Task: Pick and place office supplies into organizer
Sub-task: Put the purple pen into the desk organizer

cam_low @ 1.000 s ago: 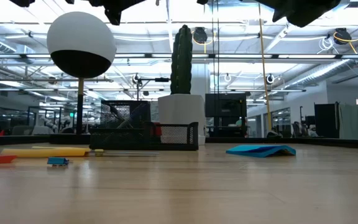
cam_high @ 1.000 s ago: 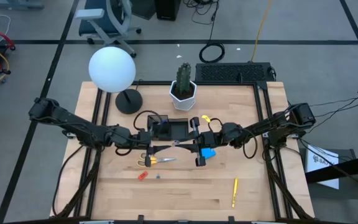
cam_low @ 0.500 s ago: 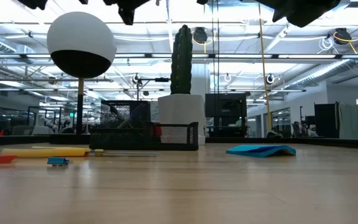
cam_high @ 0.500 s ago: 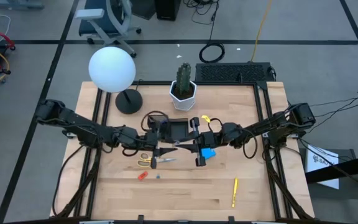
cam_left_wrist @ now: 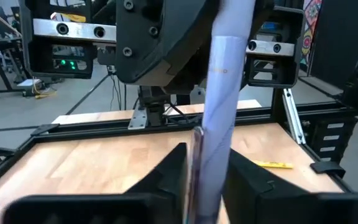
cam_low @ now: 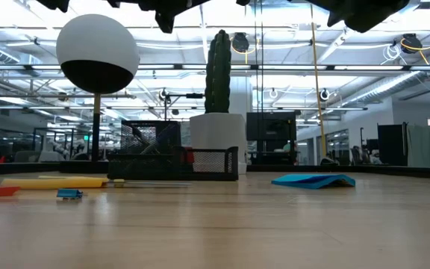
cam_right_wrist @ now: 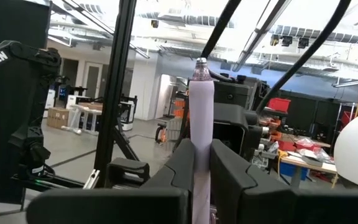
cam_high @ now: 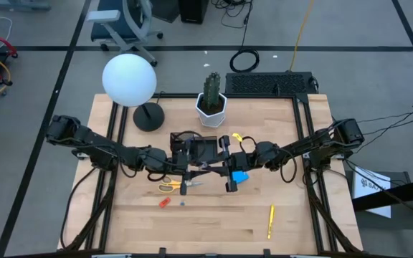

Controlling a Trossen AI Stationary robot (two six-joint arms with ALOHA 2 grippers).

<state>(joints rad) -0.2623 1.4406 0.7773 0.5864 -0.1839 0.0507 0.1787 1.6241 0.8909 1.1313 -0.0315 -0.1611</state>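
Purple pen (cam_high: 205,167) spanning between both claws, just before the organizer (cam_high: 198,149); right gripper (cam_high: 229,170) pinching one end; left gripper (cam_high: 185,172) fingers pressed around the other end.

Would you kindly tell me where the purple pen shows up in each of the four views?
High view: purple pen spans between both hands, just below the organizer.
Low view: not in it.
Left wrist view: centre, upright, between the fingers.
Right wrist view: centre, upright, between the fingers.
Shared landmark: the pen links both wrist views.
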